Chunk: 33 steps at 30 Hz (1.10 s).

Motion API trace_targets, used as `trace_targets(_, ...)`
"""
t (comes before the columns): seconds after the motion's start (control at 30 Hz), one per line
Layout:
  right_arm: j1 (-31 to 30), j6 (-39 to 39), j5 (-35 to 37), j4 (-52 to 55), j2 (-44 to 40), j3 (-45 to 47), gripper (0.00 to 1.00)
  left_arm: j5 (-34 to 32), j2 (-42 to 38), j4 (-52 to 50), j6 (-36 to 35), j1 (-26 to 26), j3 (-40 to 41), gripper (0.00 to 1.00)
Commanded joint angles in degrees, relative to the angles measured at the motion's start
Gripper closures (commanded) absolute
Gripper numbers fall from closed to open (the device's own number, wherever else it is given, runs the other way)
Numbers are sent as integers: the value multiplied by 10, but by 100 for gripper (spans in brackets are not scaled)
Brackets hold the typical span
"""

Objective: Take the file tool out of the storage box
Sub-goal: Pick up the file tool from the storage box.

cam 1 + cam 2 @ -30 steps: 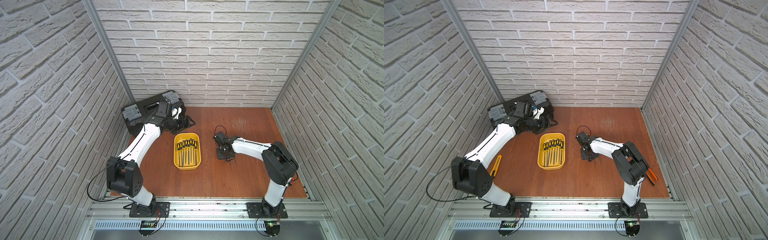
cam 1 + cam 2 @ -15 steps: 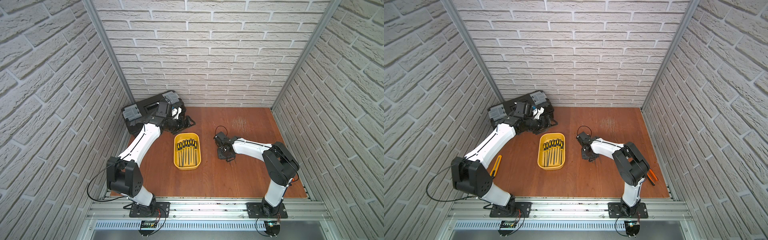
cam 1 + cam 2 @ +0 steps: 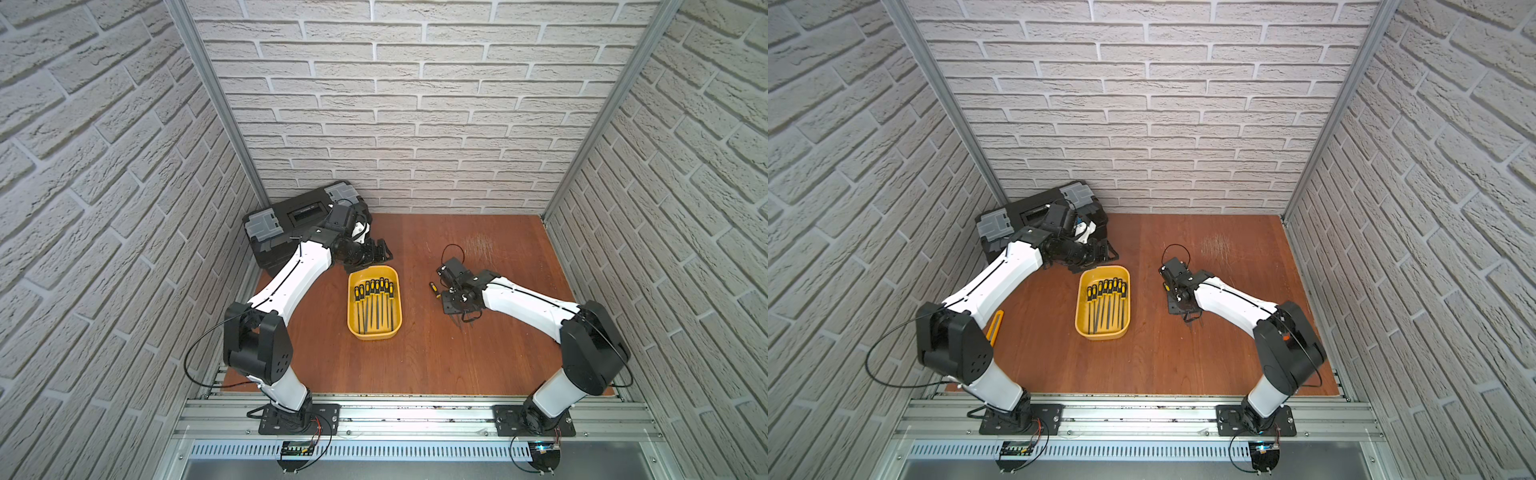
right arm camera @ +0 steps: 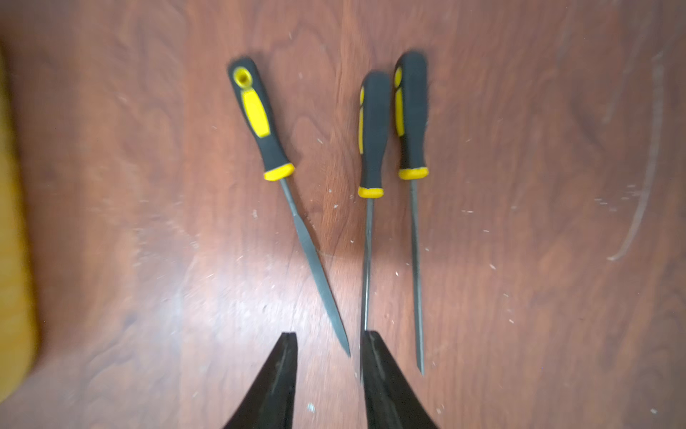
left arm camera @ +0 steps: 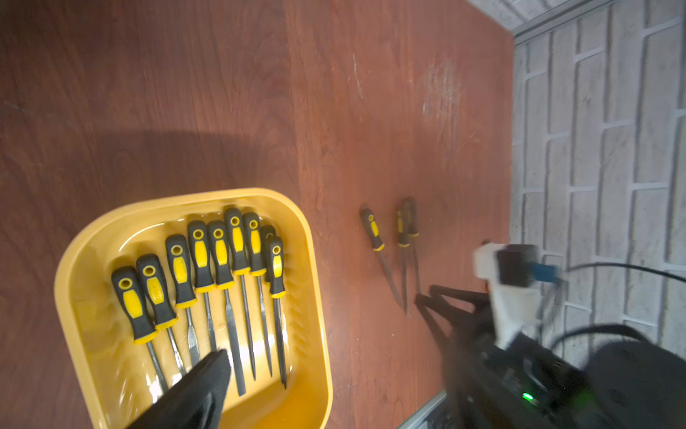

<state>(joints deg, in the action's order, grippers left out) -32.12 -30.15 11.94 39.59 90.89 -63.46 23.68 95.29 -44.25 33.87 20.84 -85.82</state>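
In both top views the box (image 3: 375, 335) is set mid-table with files (image 3: 374, 299) ranked inside; the left gripper (image 3: 384, 250) is held wide and empty at its far end, coming down toward it and starting to close. From the left wrist, three files (image 5: 402, 234) are shown out on the table (image 5: 185, 93), largely hidden from above by the right arm (image 3: 523, 299). From the right wrist, the right gripper (image 4: 330, 371) is seen partly parted at their tips, nothing gripped
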Motion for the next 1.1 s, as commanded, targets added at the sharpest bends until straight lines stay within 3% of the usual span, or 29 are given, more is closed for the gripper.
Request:
trace_targets(0.0, 2, 29, -20, 22, -47, -11, 62, -63, 31, -57, -27, 20, -27, 10)
trace_targets(0.1, 2, 40, -41, 28, -80, -14, 61, -114, 56, -87, -36, 40, -48, 18)
trace_targets(0.47, 2, 52, -52, 44, -147, -23, 58, -179, 128, -85, -30, 81, -60, 39)
trace_targets(0.67, 3, 59, -93, 33, -166, -24, 39, -186, 156, -65, -22, 91, -64, 43)
trace_targets(0.83, 3, 72, -149, 32, -182, -22, 4, -181, 176, -48, -15, 97, -62, 46)
trace_targets(1.07, 4, 76, -157, 31, -213, -9, 0, -177, 192, -29, -9, 104, -55, 51)
